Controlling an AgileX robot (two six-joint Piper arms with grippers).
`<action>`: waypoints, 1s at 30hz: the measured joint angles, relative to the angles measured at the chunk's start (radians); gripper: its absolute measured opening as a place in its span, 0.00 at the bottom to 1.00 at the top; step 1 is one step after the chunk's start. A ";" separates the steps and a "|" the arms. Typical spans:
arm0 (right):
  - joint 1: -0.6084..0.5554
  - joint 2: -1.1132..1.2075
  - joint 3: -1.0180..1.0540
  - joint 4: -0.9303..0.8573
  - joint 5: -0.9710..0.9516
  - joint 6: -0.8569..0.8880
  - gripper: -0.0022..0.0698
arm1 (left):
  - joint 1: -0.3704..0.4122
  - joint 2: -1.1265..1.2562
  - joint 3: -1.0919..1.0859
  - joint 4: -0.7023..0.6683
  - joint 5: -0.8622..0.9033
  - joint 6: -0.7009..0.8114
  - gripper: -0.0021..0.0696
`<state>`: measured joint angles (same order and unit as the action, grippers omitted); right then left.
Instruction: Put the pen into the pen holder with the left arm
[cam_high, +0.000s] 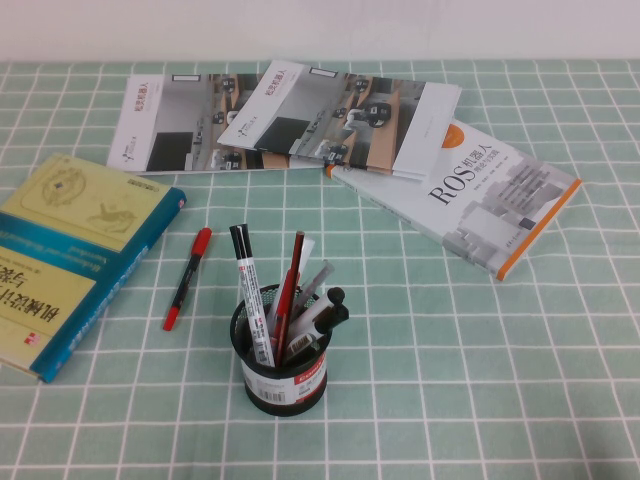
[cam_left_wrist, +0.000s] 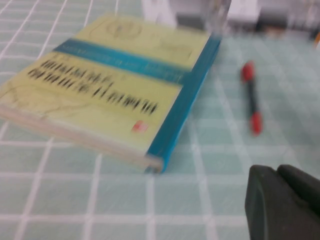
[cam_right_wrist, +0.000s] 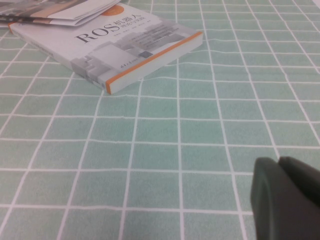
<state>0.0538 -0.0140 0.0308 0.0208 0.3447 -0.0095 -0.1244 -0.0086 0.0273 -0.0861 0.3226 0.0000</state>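
Observation:
The pen (cam_high: 188, 278), with red cap, red end and black barrel, lies flat on the green checked cloth between the teal-and-yellow book and the pen holder (cam_high: 282, 362). The holder is a black mesh cup with a white and red label, standing upright and holding several other pens. Only a bit of my right arm shows in the high view, at the bottom right corner. In the left wrist view the pen (cam_left_wrist: 251, 97) lies ahead of my left gripper (cam_left_wrist: 276, 172), well apart from it. Its black fingers lie together and hold nothing. My right gripper (cam_right_wrist: 277, 164) hangs over bare cloth, fingers together and empty.
A teal-and-yellow book (cam_high: 70, 255) lies left of the pen, also in the left wrist view (cam_left_wrist: 115, 80). Two magazines (cam_high: 280, 115) lie at the back. A white ROS book (cam_high: 470, 195) lies at the back right, also in the right wrist view (cam_right_wrist: 115, 45).

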 joint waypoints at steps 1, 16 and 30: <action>0.000 0.000 0.000 0.000 0.000 0.000 0.00 | 0.000 0.000 0.000 -0.037 -0.031 -0.006 0.02; 0.000 0.000 0.000 0.000 0.000 0.000 0.00 | 0.000 0.000 0.000 -0.326 -0.257 -0.076 0.02; 0.000 0.000 0.000 0.000 0.000 0.000 0.00 | 0.000 0.495 -0.421 -0.332 0.060 0.025 0.02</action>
<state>0.0538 -0.0140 0.0308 0.0208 0.3447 -0.0095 -0.1244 0.4867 -0.3942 -0.4184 0.3824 0.0253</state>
